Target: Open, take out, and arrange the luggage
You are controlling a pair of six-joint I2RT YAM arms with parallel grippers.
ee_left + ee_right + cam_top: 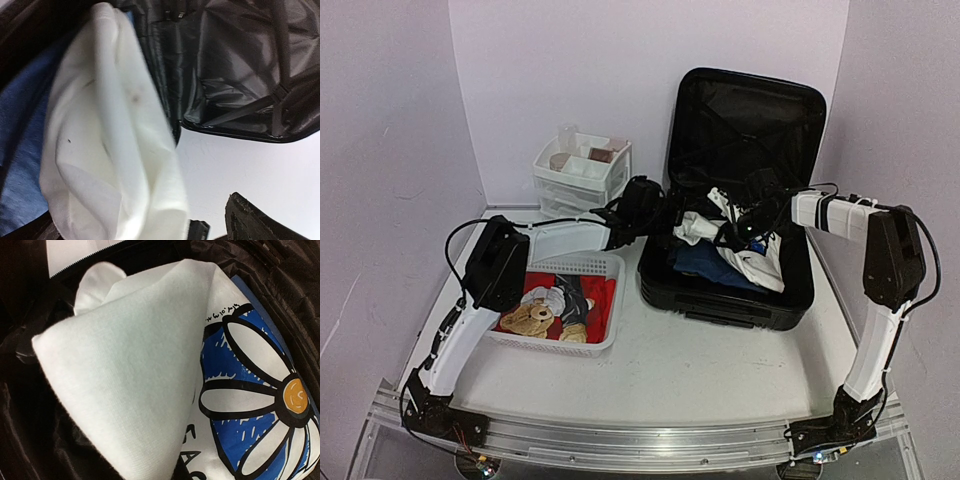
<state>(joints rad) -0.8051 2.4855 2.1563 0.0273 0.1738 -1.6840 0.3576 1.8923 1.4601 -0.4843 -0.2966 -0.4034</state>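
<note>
Luggage [720, 305] sits open on the surface [700, 370], right of centre. Its lid [745, 115] stands upright against the back wall, with the hinge along the far side. The base is packed with clothes.

- **Contents:** a white cloth [100, 150] lies at the left of the base, a blue garment [705, 262] sits under it, and a printed T-shirt [250, 390] with a blue-and-white flower lies to the right.
- **Left arm [570, 238]:** it reaches across the mesh basket [575, 265]. Its jaws are at the luggage's left rim, just beside the white cloth.
- **Left wrist view:** the cloth fills the near field, its long axis running top to bottom of the frame. One dark jaw tip shows at the bottom edge, bare. The other is partly covered by cloth, but the left jaws stand wide open and do not grip.
- **Right arm [830, 212]:** it comes in from the right, with its jaws low over the T-shirt inside the base.
- **Right wrist view:** we see a raised fold of white fabric close up but no fingers. The right jaws are closed.

The relation that matters is that the clothes lie between the two sets of jaws. The right jaws are deeper in. The left jaws are nearer the basket, which already holds a teddy bear [530, 318] on red fabric. We judge the left arm better placed to carry the cloth out leftward.

A drawer unit [582, 175] stands behind the basket, apart from both arms.
</note>
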